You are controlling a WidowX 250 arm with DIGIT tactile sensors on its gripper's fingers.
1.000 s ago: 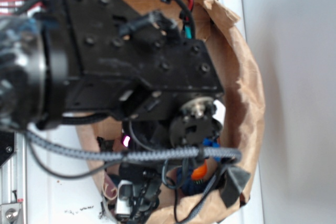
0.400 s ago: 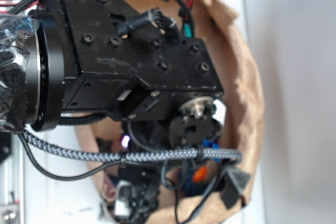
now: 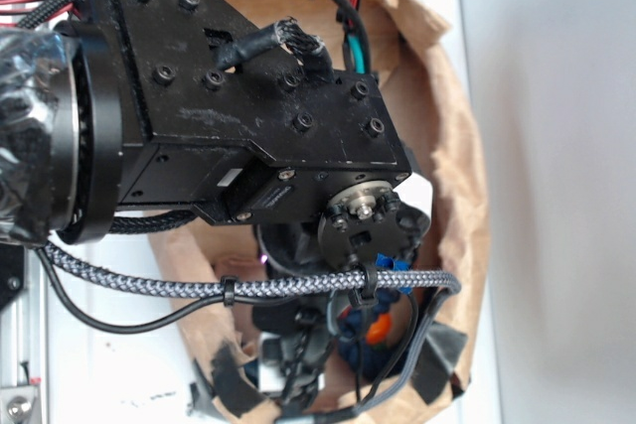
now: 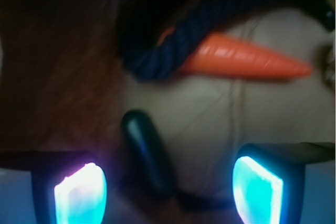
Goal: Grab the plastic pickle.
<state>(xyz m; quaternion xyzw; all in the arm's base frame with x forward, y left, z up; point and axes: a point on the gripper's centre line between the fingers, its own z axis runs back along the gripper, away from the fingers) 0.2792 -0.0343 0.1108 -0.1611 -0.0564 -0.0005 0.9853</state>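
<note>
In the wrist view the plastic pickle (image 4: 148, 151), dark teal and oblong, lies on the pale bag floor between my two glowing pads, closer to the left one. My gripper (image 4: 169, 191) is open, with wide gaps on both sides of the pickle and no contact. An orange carrot (image 4: 242, 62) lies beyond it, its thick end under a navy rope (image 4: 210, 22). In the exterior view my arm (image 3: 248, 116) covers most of the brown paper bag (image 3: 459, 176); the pickle is hidden there, and only a bit of the carrot (image 3: 376, 327) shows.
The paper bag's brown wall (image 4: 58, 72) rises close on the left of the wrist view. A braided grey cable (image 3: 248, 287) crosses the bag's opening. Black tape pieces (image 3: 437, 359) sit on the bag's near rim. A white surface (image 3: 109, 354) lies under the bag.
My arm has dropped deeper into the bag and shifted slightly toward the left of the exterior view. The braided cable now hangs a little higher in that view across the opening.
</note>
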